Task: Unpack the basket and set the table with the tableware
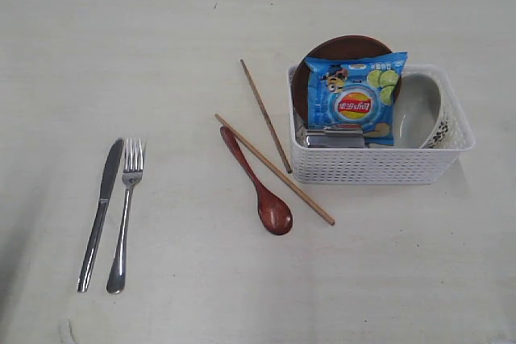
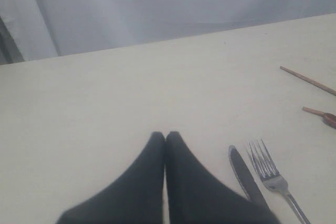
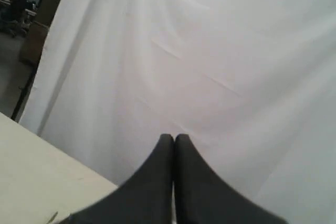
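Basket [image 1: 371, 165], right, holds plate [image 1: 339, 44], bowl [image 1: 415, 110], chip bag [image 1: 332, 139]; left pincer [image 2: 165, 136], right pincer [image 3: 174, 137] closed, empty; open wide, take bowl by rim

The pale cream table [image 1: 242, 30] carries a knife [image 1: 100, 213] and a fork [image 1: 125, 223] side by side at the near left. The knife is on the left, and both handles point toward the near edge. Near the middle lies a dark red-brown spoon [image 1: 256, 183], its bowl end nearer. A chopstick [image 1: 274, 170] slants closely alongside it on the right. A second chopstick [image 1: 265, 116] lies farther back, its near end by the left wall of the white basket [image 1: 371, 165], which stands at the right.
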